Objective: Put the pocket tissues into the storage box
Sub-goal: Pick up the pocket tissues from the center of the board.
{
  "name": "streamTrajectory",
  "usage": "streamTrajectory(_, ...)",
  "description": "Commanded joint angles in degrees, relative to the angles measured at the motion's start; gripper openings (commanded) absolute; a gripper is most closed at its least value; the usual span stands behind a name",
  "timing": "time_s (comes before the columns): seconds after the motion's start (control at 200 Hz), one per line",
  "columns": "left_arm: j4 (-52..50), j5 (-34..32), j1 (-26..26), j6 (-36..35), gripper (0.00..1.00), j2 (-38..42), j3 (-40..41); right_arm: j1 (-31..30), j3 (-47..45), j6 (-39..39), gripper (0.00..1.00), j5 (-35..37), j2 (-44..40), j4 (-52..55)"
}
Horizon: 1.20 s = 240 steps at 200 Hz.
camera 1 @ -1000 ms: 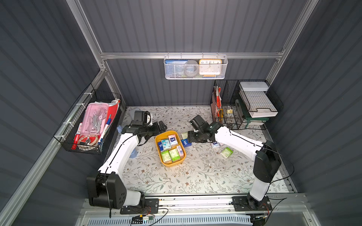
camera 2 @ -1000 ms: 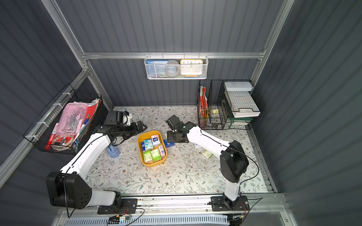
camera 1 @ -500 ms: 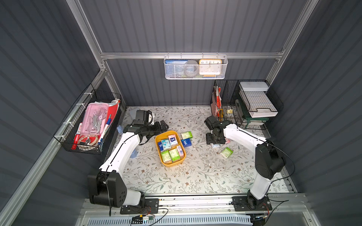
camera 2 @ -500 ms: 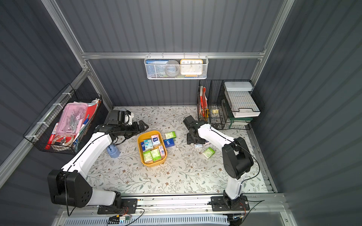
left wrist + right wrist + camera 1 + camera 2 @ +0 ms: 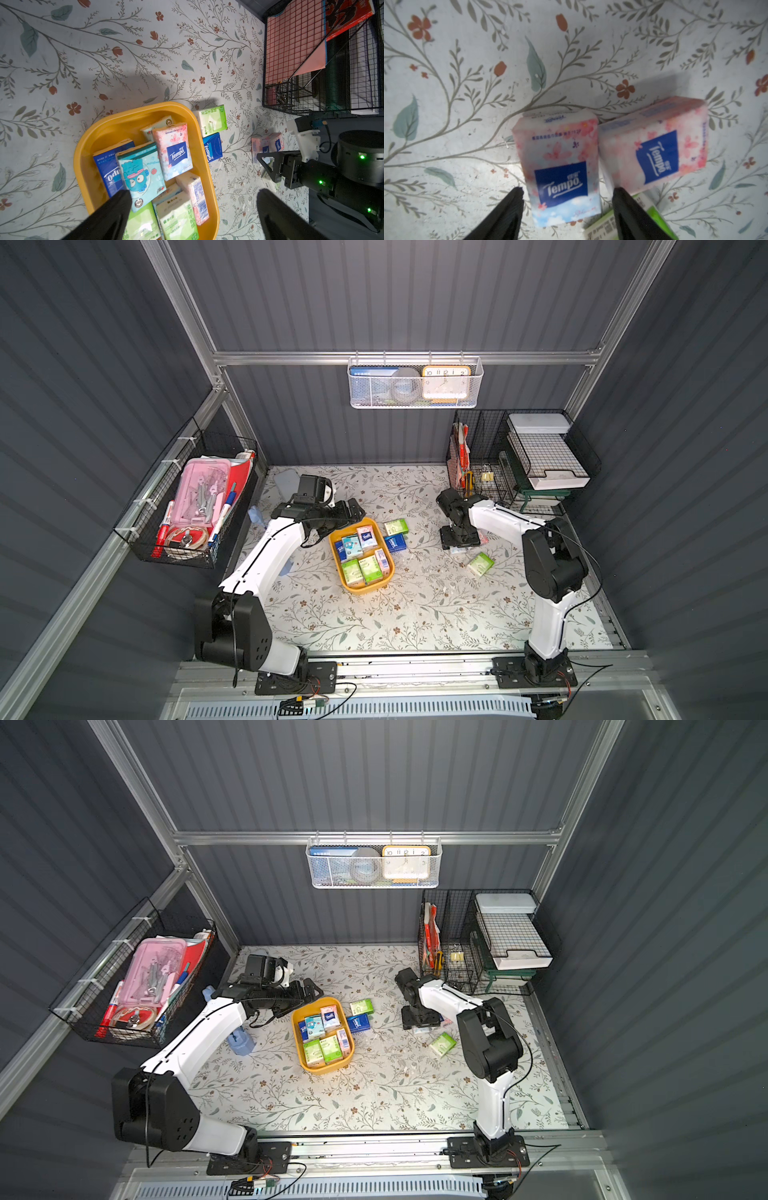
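The yellow storage box (image 5: 366, 591) (image 5: 328, 1071) (image 5: 91, 137) sits mid-table with several pocket tissues inside. A green packet (image 5: 396, 526) and a dark blue one (image 5: 395, 542) lie just right of it; another green packet (image 5: 481, 564) lies further right. My left gripper (image 5: 353, 510) (image 5: 193, 196) hovers open over the box's far end, holding nothing. My right gripper (image 5: 457, 539) (image 5: 568, 191) points down, open, its fingers on either side of a pink packet (image 5: 560, 166) that lies on the table. A second pink packet (image 5: 654, 145) lies beside it, and a green one (image 5: 610, 226) is partly hidden by a finger.
Black wire baskets (image 5: 519, 464) stand at the back right, close behind the right arm. A wire basket (image 5: 195, 506) of stationery hangs on the left wall, a white mesh basket (image 5: 415, 383) on the back wall. A flat grey-blue case (image 5: 286, 483) lies back left.
The right arm has swung away from the packets beside the box, rightward, and now stands over the pink packets with its jaws slightly wider. The left arm has barely moved.
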<state>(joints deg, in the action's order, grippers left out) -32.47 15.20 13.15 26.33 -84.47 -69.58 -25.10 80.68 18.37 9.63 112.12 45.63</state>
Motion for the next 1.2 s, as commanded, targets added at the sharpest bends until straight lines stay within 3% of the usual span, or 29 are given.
streamTrajectory(0.0, 0.49, 0.11, 0.39, 1.23, 0.99, -0.53, 0.00, 0.84, 0.57, -1.31, 0.72, -1.90, 1.00, -1.68)
streamTrajectory(0.866, -2.41, -3.88, 0.48, 0.06, 0.99, 1.40, -0.85, 0.95, 3.03, -1.74, 0.68, -4.06, 6.53, -3.65)
streamTrajectory(1.196, -3.22, -5.98, 0.48, -1.21, 0.99, 2.77, -0.45, 0.80, 3.38, -0.97, 0.42, -6.43, 3.84, -2.54)
